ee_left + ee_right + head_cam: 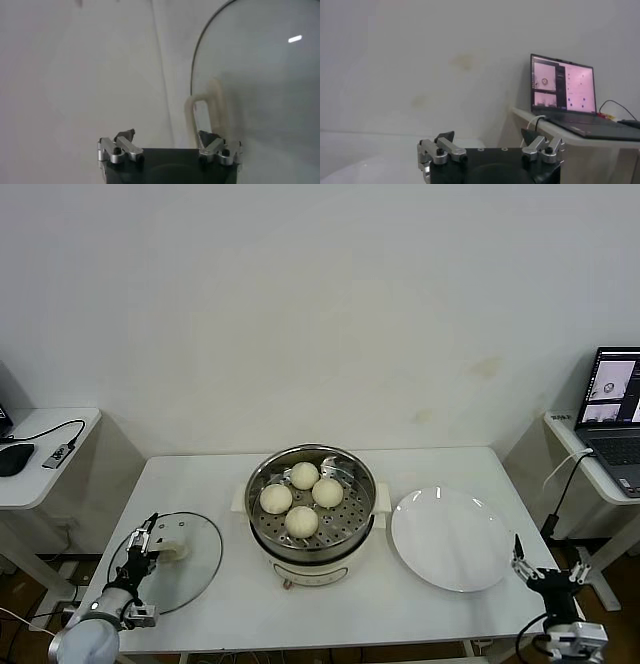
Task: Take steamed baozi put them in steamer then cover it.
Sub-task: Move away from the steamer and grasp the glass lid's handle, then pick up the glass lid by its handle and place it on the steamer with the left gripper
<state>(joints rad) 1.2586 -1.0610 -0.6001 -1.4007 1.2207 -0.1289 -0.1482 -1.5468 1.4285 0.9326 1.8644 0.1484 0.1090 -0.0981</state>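
All 4 steamed baozi (302, 497) already sit inside the steamer (258, 484), clustered on its perforated floor at the middle of the desk (440, 464), so the loading looks done and the step in hand is the covering. The cover (195, 559) lies flat on the desk to the robot's left of the steamer, apart from it, its cream-white bar handle (170, 550) facing up.

The left gripper (143, 546) hovers just over the cover's outer edge beside that handle, fingers (125, 135) spread wide and holding nothing; in the left wrist view the handle (205, 112) lies just ahead of one fingertip, not yet between the 2. The next move, as I judge it, calls for shifting the gripper so the bar sits between the fingers, closing on it, lifting the cover level, carrying it across to the steamer and lowering it so the metal rim seats squarely all round. The bar is narrow and smooth, so an off-centre grip could let the glass tilt.

The right gripper (548, 574) waits at the desk's front right corner, near the white plate (450, 539), fingers wide and empty. The plate holds nothing. A laptop (615, 419) stands on a side table to the right.
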